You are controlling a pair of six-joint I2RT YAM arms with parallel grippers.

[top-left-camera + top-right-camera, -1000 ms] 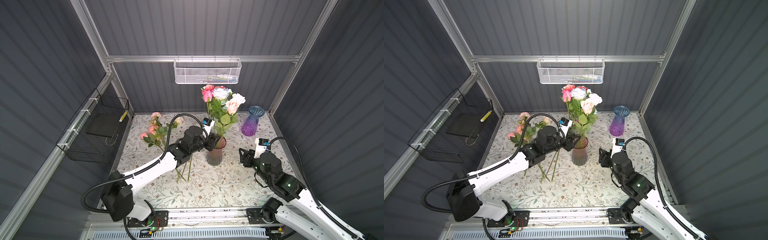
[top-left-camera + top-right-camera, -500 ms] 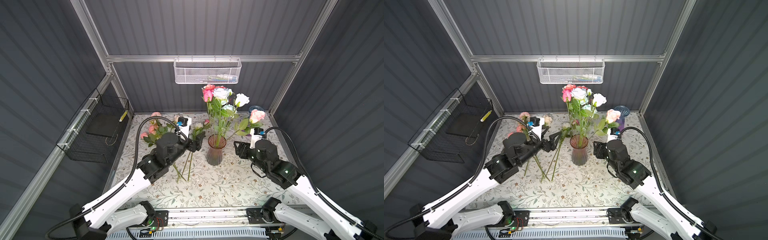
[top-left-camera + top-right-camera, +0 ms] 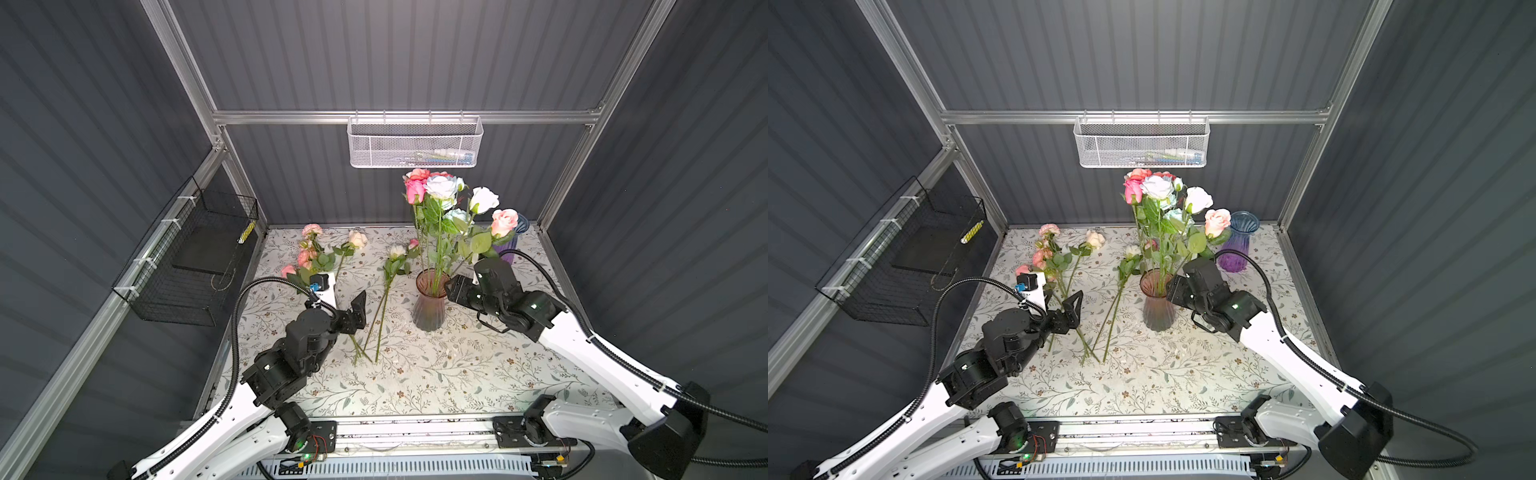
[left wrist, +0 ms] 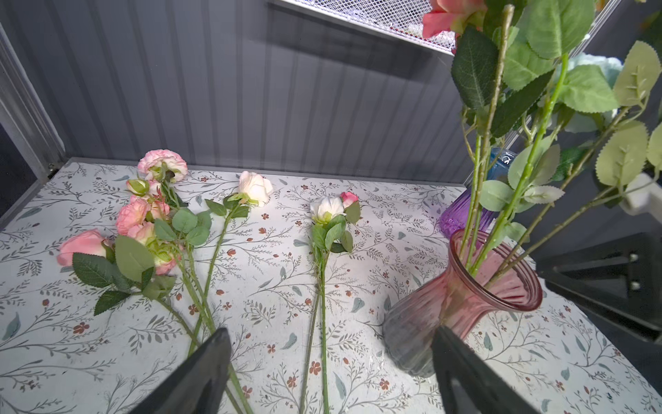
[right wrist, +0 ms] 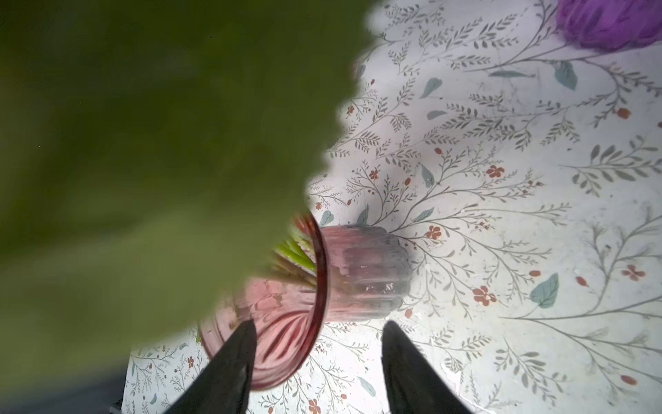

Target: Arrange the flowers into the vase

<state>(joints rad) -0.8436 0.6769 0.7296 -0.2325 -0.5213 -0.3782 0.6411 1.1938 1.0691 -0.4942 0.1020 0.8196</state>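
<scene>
On the left of the table [image 3: 457, 374], in both top views, a loose bunch of pink flowers [image 3: 313, 259] lies flat, stalks fanning toward the lower middle. Just right of it the left hand [image 4: 330, 333] hovers well up, fingers spread wide with nothing between them. Next lie the white-budded stems [image 3: 392, 266], two thin stalks side by side, their cut ends close against the bunch's stalks. At centre the pink vase [image 3: 430, 309] stands upright with several roses [image 3: 436, 195] in it, some leaning right. The right hand [image 5: 318, 324] sits just beside its rim, fingers parted, part of the vase showing between them. It grips nothing I can see, though a leaf [image 5: 161, 143] blurs much of its wrist view. A purple vase [image 3: 512, 247] stands behind, at the upper right. To my eye another stem wants picking. I'd pinch one white-budded stalk below its leaves, where the two part, so only one comes up, then feed it cut end first into the mouth's left side.
</scene>
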